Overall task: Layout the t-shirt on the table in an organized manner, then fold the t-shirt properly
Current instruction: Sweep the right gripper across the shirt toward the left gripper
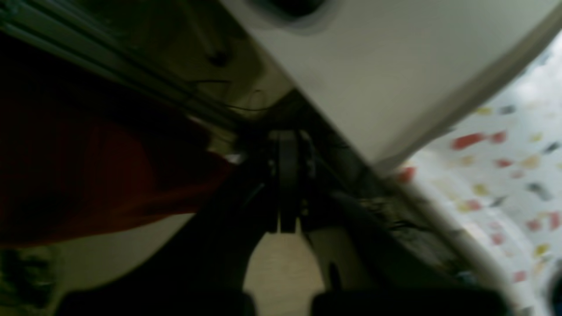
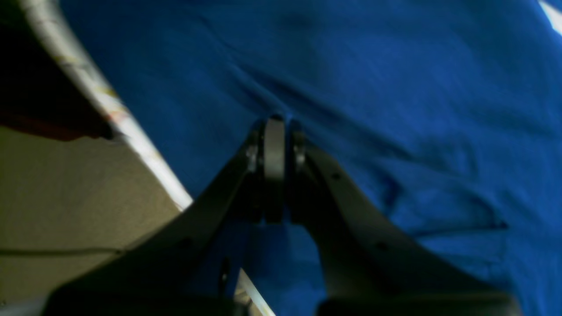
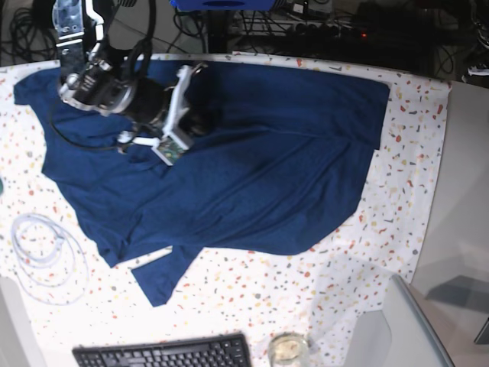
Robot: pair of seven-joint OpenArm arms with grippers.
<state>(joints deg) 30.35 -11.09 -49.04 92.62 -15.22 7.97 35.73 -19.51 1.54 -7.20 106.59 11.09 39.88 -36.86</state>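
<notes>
The dark navy t-shirt (image 3: 267, 168) lies spread over the speckled table (image 3: 397, 229), with some creases and one sleeve pointing to the front left. My right gripper (image 3: 208, 120) is over the shirt's upper left part. In the right wrist view the gripper (image 2: 274, 123) is shut, with its tips in the air above the blue fabric (image 2: 395, 87), and creases run toward the tips. My left gripper (image 1: 287, 140) is shut and holds nothing. It is off the table beside the speckled edge (image 1: 505, 175), and that view is blurred. Part of the left gripper shows at the upper right edge of the base view.
A coiled white cable (image 3: 42, 252) lies at the left edge. A black keyboard (image 3: 164, 354) and a glass (image 3: 288, 348) are at the front. A bare grey surface (image 3: 466, 191) borders the right side. A grey shape (image 3: 397, 329) stands at the front right. Cables run behind the table.
</notes>
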